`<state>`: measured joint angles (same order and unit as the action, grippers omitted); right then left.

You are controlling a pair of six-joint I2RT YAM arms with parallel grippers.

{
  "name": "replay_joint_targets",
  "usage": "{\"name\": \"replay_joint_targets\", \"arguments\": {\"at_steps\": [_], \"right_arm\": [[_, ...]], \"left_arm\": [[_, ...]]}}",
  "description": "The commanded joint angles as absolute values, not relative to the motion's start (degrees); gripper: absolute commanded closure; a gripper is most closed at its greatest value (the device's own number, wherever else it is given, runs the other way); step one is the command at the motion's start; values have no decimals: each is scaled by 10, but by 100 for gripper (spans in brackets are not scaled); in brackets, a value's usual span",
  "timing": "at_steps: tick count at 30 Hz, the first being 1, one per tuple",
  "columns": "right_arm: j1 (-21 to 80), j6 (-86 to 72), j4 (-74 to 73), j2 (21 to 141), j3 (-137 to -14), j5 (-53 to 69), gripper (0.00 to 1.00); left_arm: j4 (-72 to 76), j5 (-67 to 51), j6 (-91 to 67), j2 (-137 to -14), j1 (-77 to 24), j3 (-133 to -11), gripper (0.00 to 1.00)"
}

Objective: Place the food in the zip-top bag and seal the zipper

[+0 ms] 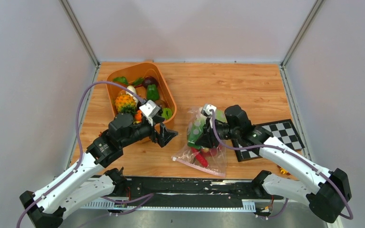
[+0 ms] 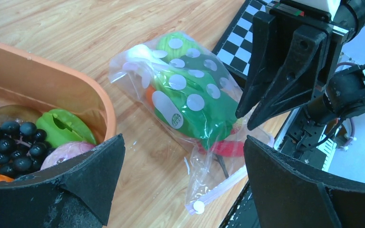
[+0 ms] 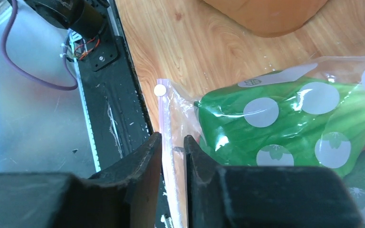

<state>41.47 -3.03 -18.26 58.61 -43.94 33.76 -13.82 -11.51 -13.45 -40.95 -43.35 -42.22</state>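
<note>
From above, the clear dotted plastic zip-top bag (image 1: pixel 204 154), green toy food (image 1: pixel 197 137) inside, is lying near the wooden bench (image 1: pixel 247 90) edge. Left wrist: your left end effector (image 2: pixel 183 142) is gaping empty. Right wrist: your right end effector (image 3: pixel 172 145) is opening above the bag, holding nothing.

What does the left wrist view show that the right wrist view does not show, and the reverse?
Only the left wrist view: the inside of the orange tub with dark grapes, the checkered board, and the right gripper seen from outside above the zip-top bag. Only the right wrist view: the right fingers up close, slightly apart, plus the black base rail and a purple cable. Both: the dotted bag holding green food, the zipper's end, the wooden table.
</note>
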Motion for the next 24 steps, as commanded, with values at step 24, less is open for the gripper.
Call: {"name": "replay_joint_targets", "arguments": {"at_steps": [24], "right_arm": [[430,-299,-244,375,-296,93,47]], "left_arm": [[44,-71,-227,-578,-535,-361,3]]}}
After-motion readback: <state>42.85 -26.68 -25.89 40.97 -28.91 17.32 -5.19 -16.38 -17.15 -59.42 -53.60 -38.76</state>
